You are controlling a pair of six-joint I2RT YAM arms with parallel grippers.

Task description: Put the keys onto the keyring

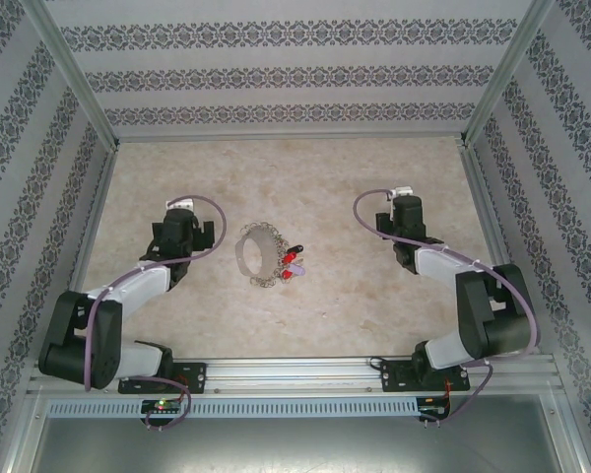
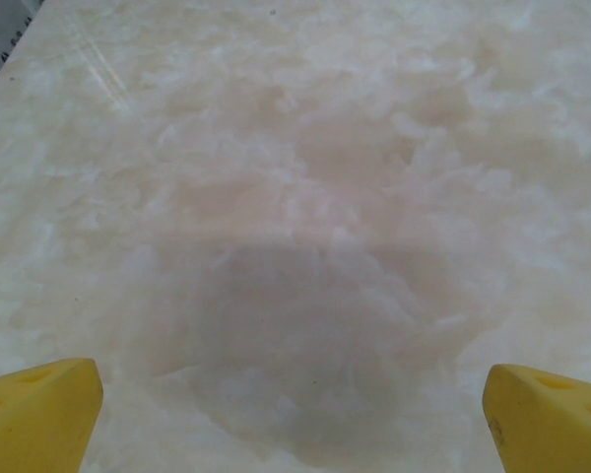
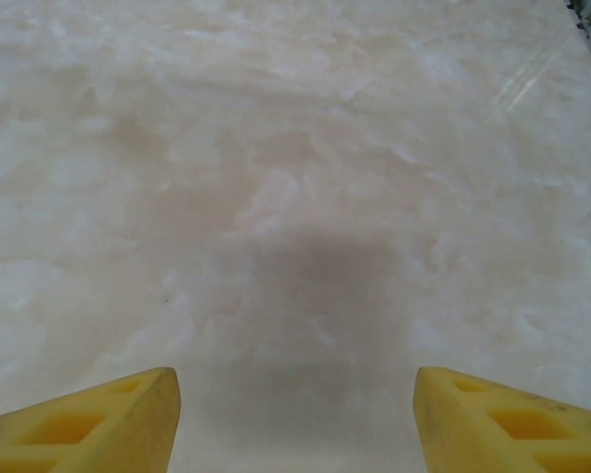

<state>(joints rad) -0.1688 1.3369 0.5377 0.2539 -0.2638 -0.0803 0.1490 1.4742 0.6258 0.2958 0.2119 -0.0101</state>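
In the top view the keyring [image 1: 257, 255], a thin silver loop strung with small rings, lies flat on the middle of the table. Two red-tagged keys [image 1: 290, 261] lie at its right side, touching the cluster; I cannot tell whether they hang on the loop. My left gripper [image 1: 184, 219] stands to the left of the ring, apart from it. My right gripper [image 1: 406, 209] is well off to the right. In the left wrist view my left gripper [image 2: 295, 424] has its yellow fingertips [image 2: 39, 414] wide apart over bare table. The right gripper [image 3: 297, 424] also stands open with nothing between its fingertips [image 3: 89, 424].
The marble-patterned tabletop [image 1: 305, 177] is enclosed by patterned walls with aluminium posts [image 1: 74, 74] at the back corners. A metal rail [image 1: 295, 372] carrying both arm bases runs along the near edge.
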